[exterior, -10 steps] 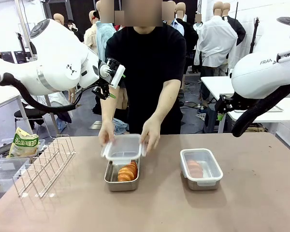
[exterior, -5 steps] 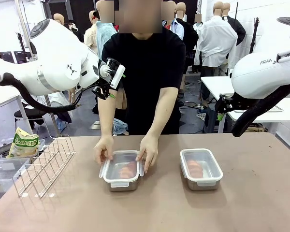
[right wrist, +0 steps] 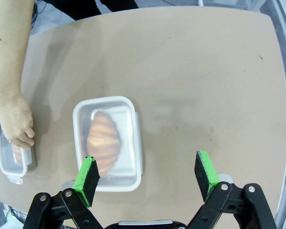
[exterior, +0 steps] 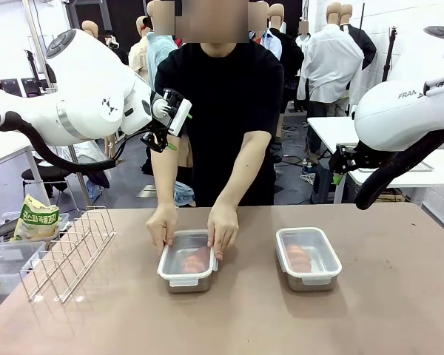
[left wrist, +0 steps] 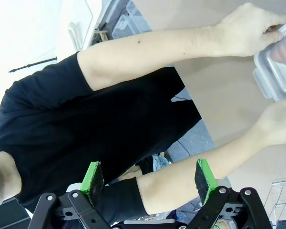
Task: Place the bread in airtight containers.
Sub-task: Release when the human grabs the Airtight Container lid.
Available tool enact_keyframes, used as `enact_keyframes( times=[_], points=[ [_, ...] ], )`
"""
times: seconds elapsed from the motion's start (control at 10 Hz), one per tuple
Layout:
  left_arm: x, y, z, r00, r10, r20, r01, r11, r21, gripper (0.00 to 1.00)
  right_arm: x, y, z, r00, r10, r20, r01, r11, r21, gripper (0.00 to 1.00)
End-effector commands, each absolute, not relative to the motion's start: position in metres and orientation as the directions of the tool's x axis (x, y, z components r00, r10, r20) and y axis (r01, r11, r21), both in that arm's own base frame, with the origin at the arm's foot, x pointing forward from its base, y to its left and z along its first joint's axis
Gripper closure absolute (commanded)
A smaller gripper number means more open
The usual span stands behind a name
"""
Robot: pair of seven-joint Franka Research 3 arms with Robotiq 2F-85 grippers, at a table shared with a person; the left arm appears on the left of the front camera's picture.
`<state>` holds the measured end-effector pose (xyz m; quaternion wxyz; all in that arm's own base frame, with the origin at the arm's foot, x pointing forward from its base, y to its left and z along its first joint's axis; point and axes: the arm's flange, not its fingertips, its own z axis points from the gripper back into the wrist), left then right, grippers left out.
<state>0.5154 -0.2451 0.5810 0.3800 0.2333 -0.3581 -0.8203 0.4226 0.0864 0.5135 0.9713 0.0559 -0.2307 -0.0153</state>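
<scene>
Pressing down at frame centre, the person's hands point(exterior: 192, 225) are nearest the left container point(exterior: 186, 262); both grippers point(left wrist: 148, 183) point(right wrist: 145, 179) are held wide open, empty, well above the bench point(exterior: 370, 310); bread point(right wrist: 103, 138) is sealed inside.

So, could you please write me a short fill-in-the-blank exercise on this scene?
1. The person's hands press a translucent plastic lid onto the ____ steel tin.
2. The steel tin at the right holds one golden-brown ____ under its lid.
3. The wire rack stands at the table's ____ side.

Missing: left; roll; left
</scene>
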Motion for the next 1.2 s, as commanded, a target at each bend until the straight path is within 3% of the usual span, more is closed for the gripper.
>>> enact_keyframes(
  times=[0.0,1.1],
  points=[
    [0.5156,-0.2447,0.5819,-0.601,-0.791,-0.114,0.452,-0.454,0.768,0.00,0.4227,0.0854,0.5128,0.894,-0.057,0.444,0.004,0.993,0.118,0.00],
    [0.5156,-0.2447,0.5819,-0.601,-0.791,-0.114,0.452,-0.454,0.768,0.00,0.4227,0.0854,0.5128,0.894,-0.057,0.444,0.004,0.993,0.118,0.00]
  ],
)
